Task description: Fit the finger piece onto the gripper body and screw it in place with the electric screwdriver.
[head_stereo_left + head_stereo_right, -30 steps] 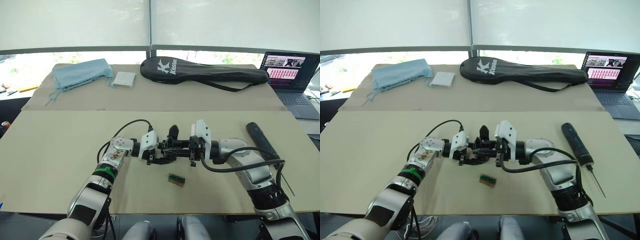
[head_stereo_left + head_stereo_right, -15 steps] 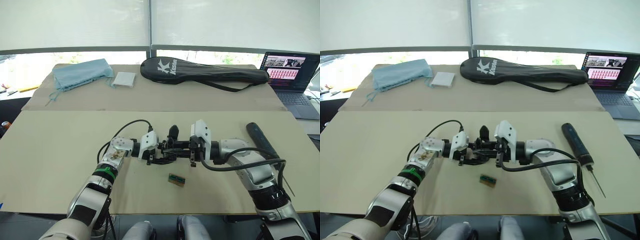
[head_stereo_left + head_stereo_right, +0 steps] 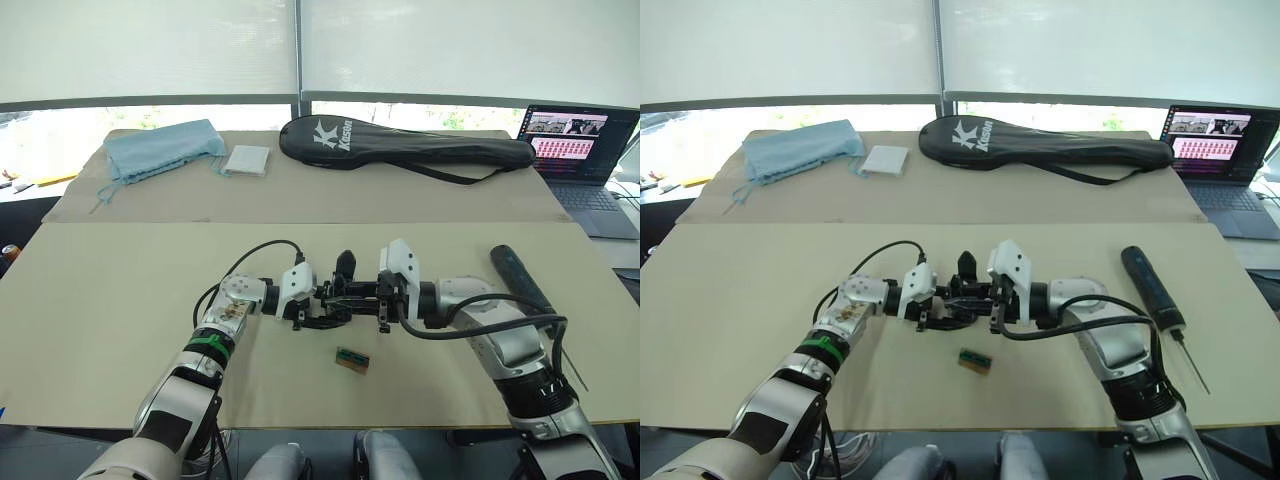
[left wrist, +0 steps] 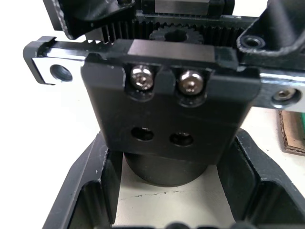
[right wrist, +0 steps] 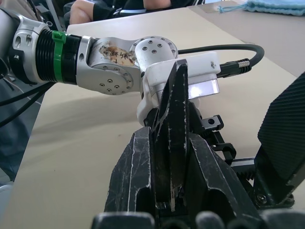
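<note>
Both arms reach inward, forearms bent toward each other, meeting at the middle of the table [image 3: 120, 300]. The left gripper [image 3: 322, 304] clasps the gripper body [image 4: 171, 109] between its fingers. The right gripper [image 3: 352, 300], facing it, pinches the finger piece [image 5: 174, 138] upright against that body. The electric screwdriver [image 3: 1152, 288] lies well apart to the right; a small green-brown block [image 3: 351, 359] sits nearer.

We see bare desk [image 3: 120, 300] left of the jaws; a small green-brown block [image 3: 351, 360] lies just below them.
</note>
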### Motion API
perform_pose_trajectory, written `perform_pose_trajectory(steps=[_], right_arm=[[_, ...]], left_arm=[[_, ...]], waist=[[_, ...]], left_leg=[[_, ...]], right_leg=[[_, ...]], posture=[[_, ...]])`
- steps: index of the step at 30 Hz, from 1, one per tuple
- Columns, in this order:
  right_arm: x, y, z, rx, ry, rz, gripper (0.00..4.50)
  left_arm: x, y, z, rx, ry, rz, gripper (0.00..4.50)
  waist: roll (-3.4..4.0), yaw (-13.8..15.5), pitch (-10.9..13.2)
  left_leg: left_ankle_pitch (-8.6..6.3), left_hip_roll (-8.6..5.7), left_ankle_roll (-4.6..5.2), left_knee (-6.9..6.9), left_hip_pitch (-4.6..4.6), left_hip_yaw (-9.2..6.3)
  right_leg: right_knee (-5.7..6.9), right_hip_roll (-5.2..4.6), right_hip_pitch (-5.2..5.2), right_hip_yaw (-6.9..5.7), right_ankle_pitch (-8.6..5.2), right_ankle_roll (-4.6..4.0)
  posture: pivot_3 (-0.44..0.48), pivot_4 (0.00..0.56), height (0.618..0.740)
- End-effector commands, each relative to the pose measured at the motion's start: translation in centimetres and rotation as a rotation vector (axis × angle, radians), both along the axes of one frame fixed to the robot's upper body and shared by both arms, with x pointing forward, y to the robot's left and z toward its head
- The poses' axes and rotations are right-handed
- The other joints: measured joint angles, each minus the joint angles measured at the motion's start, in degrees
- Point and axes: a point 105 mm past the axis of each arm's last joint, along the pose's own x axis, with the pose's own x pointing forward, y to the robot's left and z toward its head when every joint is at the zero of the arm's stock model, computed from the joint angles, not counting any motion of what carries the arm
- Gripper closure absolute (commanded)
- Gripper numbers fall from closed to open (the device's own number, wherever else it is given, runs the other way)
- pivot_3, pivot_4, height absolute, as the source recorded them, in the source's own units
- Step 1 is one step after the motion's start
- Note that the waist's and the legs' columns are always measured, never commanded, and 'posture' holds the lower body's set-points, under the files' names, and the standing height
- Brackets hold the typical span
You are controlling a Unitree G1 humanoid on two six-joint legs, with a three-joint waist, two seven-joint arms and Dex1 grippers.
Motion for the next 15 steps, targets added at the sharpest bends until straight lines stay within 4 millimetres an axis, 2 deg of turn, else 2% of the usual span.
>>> perform_pose_trajectory(steps=[1, 2, 3, 5, 11, 12, 15], right_arm=[[-0.5, 0.4, 0.6, 0.012, -0.017, 0.033, 4.09], [-0.8, 0.7, 1.5, 0.037, -0.042, 0.06, 4.09], [-0.9, 1.1, 2.8, 0.071, -0.082, 0.063, 3.04], [-1.1, 1.5, 4.5, 0.111, -0.129, 0.076, 2.36], [-1.7, 1.2, 5.7, 0.117, -0.184, 0.1, 0.25], [-1.8, 1.1, 5.7, 0.117, -0.183, 0.105, 0.01], [-2.5, 0.8, 6.2, 0.145, -0.191, 0.134, 0.01]], left_arm=[[-0.5, 0.2, -1.2, 0.043, 0.025, -0.01, 2.22], [-0.5, 0.2, -1.2, 0.043, 0.025, -0.009, 2.22], [-0.5, 0.3, -1.2, 0.042, 0.025, -0.009, 2.22], [-0.5, 0.3, -1.1, 0.041, 0.026, -0.007, 2.22], [-0.5, 0.4, -1.3, 0.045, 0.031, -0.002, 2.22], [-0.5, 0.5, -1.4, 0.045, 0.031, -0.001, 2.22], [-0.4, 0.4, -1.4, 0.042, 0.038, 0.008, 2.22]], waist=[[0.0, 0.0, 0.0], [0.0, 0.0, 0.0], [0.0, -0.01, 0.0], [0.0, -0.04, 0.0], [0.0, 0.05, 0.0], [0.0, 0.05, 0.0], [0.0, 0.04, 0.0]], left_leg=[[0.0, 0.0, 0.0, 0.0, 0.0, 0.0], [0.0, 0.0, 0.0, 0.0, 0.0, 0.0], [0.0, 0.0, 0.0, 0.0, 0.0, 0.0], [0.0, 0.0, 0.0, 0.0, -0.03, 0.0], [-0.01, 0.0, 0.01, -0.01, -0.04, 0.0], [-0.01, -0.01, 0.01, -0.01, -0.04, 0.0], [-0.01, -0.01, 0.01, -0.01, -0.04, 0.0]], right_leg=[[0.0, 0.0, 0.0, 0.0, 0.0, 0.0], [0.0, 0.0, 0.0, 0.0, 0.0, 0.0], [0.0, 0.0, 0.0, 0.0, 0.0, 0.0], [0.0, 0.0, -0.04, 0.01, 0.0, 0.0], [-0.01, 0.0, -0.04, -0.02, 0.0, 0.0], [-0.02, 0.0, -0.04, -0.02, 0.0, 0.0], [-0.02, 0.0, -0.04, -0.01, 0.0, 0.0]], posture=[[0.0, 0.15, 0.74], [0.0, 0.15, 0.74], [0.0, 0.15, 0.74], [0.0, 0.15, 0.74], [0.0, 0.15, 0.74], [0.0, 0.15, 0.74], [0.0, 0.15, 0.74]])
